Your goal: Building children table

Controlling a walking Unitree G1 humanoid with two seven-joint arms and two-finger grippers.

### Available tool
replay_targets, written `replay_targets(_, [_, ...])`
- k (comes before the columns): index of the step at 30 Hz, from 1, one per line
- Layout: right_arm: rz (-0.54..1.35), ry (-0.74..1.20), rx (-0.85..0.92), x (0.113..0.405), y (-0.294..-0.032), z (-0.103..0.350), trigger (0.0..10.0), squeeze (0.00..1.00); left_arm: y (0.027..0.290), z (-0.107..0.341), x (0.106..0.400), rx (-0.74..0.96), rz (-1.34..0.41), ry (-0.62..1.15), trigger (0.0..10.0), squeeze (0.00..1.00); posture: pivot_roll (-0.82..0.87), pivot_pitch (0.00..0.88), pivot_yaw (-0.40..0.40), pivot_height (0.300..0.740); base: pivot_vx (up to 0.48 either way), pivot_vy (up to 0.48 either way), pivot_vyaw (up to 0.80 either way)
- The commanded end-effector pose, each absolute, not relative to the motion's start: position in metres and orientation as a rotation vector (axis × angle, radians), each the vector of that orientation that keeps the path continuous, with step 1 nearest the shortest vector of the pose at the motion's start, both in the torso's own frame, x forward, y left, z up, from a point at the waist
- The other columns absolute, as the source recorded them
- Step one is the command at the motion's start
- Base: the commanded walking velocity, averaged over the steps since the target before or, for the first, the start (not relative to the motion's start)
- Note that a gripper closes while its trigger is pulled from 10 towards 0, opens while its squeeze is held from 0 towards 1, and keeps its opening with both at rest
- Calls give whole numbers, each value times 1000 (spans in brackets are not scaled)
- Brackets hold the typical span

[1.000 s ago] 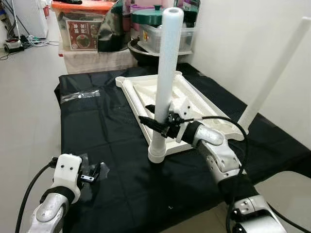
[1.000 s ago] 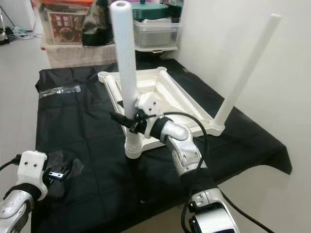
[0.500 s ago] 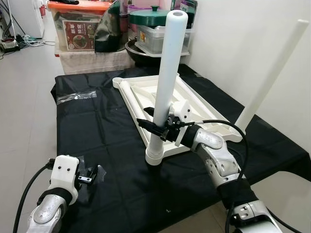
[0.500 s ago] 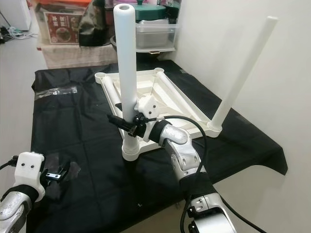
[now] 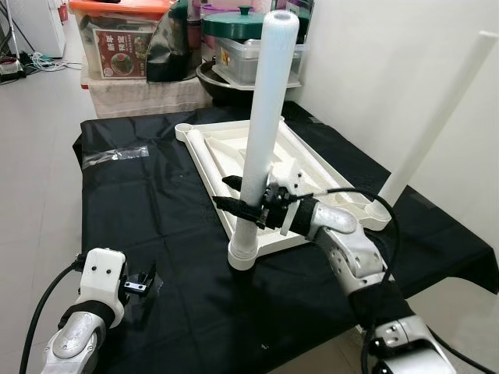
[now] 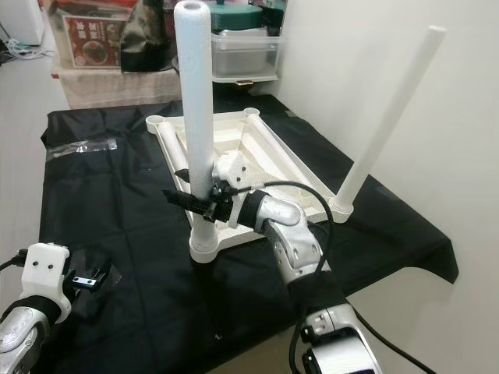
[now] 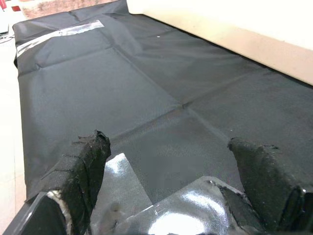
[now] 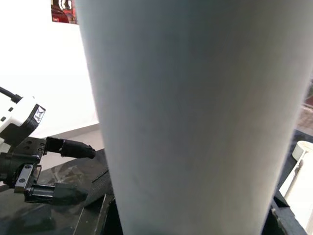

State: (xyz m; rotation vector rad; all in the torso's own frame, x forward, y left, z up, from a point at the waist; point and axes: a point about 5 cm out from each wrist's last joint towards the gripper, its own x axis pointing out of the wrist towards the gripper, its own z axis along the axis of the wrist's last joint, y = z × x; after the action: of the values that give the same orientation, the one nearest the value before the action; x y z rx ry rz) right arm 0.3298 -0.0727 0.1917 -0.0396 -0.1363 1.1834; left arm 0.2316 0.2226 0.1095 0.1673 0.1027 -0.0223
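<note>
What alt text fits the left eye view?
The right gripper grips an upright white table leg seated in a corner of the upside-down white tabletop on a black cloth; the left gripper rests open nearby.

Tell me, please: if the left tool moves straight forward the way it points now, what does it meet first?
Most likely the black cloth on the table. The left tool points low across it, fingers open, over a clear plastic wrapper. Farther along lies the edge of the white tabletop, but depth is unclear.
</note>
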Motion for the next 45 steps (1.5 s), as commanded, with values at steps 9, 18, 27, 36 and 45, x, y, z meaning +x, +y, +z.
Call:
replay_targets(9, [1213, 250, 158, 314, -64, 117, 0, 0, 223, 110, 230, 154, -22, 106, 10000, 0, 82, 0, -108, 740, 0, 0, 0])
replay_targets(18, [828, 350, -14, 336, -69, 104, 0, 0, 225, 110, 229, 157, -19, 108, 10000, 0, 81, 0, -104, 740, 0, 0, 0])
replay_targets(27, [104, 360, 87, 344, -121, 98, 0, 0, 228, 110, 226, 171, -4, 113, 10000, 0, 81, 0, -100, 740, 0, 0, 0])
replay_targets(36, [132, 314, 132, 335, -118, 106, 0, 0, 226, 108, 230, 176, -16, 118, 10000, 0, 55, 0, -74, 740, 0, 0, 0])
replay_targets(45, [356, 409, 210, 332, -100, 104, 0, 0, 223, 108, 234, 170, -31, 118, 10000, 0, 49, 0, -70, 740, 0, 0, 0])
